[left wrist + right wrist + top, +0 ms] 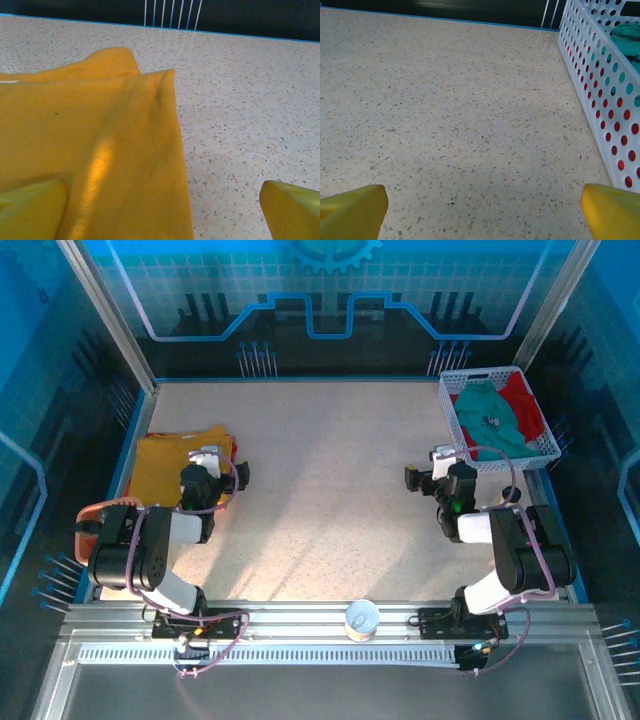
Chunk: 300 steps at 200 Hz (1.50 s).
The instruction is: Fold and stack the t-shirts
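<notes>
The table [330, 490] lies mostly bare through its middle, a wide open stretch between the two arms running up to the blue-edged far rim at 12 o'clock. The mustard-yellow t-shirt [170, 465] lies flat at the table's 9 o'clock, close to the left rim, with a red one's edge [235, 447] peeping out at its right side. Its right edge runs straight toward 12 o'clock, with a small fold sticking up at the far corner.

The left gripper [162, 200] hangs low over that right edge, released, jaws wide. One yellow finger [35, 207] is over the cloth and the other is over bare table at 3 o'clock, and nothing is gripped.

At 2 o'clock a white mesh basket [515, 462] stands against the right rim. It holds a crumpled teal-green t-shirt [490, 420] with a red t-shirt [522, 398] behind it.

The right gripper [482, 200] is also released and empty. It hovers over bare table with the basket's wall just beside it at 3 o'clock, closing off that side. Its 9 to 12 o'clock side is free.

A small white roll [361, 620] sits on the metal rail at 6 o'clock, well apart from both shirts.
</notes>
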Each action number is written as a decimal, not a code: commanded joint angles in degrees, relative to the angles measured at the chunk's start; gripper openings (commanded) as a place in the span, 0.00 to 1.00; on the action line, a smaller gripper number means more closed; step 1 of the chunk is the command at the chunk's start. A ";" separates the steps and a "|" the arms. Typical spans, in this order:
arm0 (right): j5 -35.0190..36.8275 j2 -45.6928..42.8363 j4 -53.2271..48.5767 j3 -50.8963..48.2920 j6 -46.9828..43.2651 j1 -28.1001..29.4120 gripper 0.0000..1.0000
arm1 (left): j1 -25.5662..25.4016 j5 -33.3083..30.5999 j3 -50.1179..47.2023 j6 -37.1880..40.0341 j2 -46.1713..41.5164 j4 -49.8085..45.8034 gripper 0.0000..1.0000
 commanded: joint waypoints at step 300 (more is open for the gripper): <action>21.16 -13.44 -50.59 28.43 12.41 2.54 0.98 | -5.12 -0.20 17.96 -8.62 -13.55 -35.91 0.99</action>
